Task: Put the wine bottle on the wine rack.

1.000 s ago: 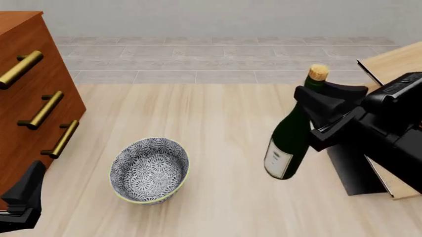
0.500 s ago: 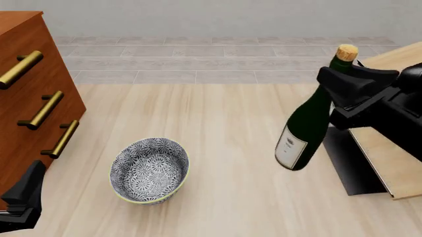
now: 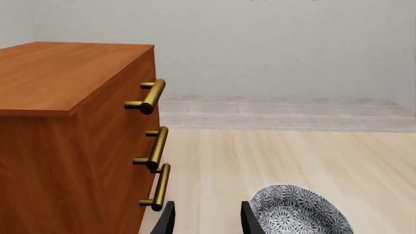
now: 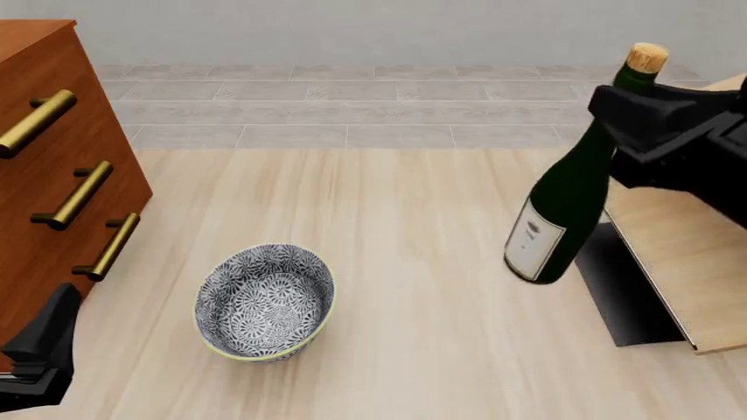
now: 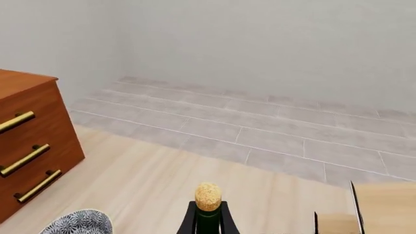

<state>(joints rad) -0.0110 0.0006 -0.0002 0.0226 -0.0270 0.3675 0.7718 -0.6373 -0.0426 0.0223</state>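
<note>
beyond wine bottle [image 4: 568,203], wine rack [image 4: 688,262] runs off-frame.

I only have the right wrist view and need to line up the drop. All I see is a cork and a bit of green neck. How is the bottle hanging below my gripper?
Observer: In the front view the wine bottle hangs tilted from the right gripper, with its cork toward the rack side and its base swung the other way.
Operator: Where is its base relative to the rack?
Observer: The base shows just left of the wine rack, beside the black panel and not over the boards.
Operator: Is the left arm in my way?
Observer: It looks clear. The left gripper is open and holding nothing, low by the drawer cabinet, and the patterned bowl lies between it and the bottle.
</note>
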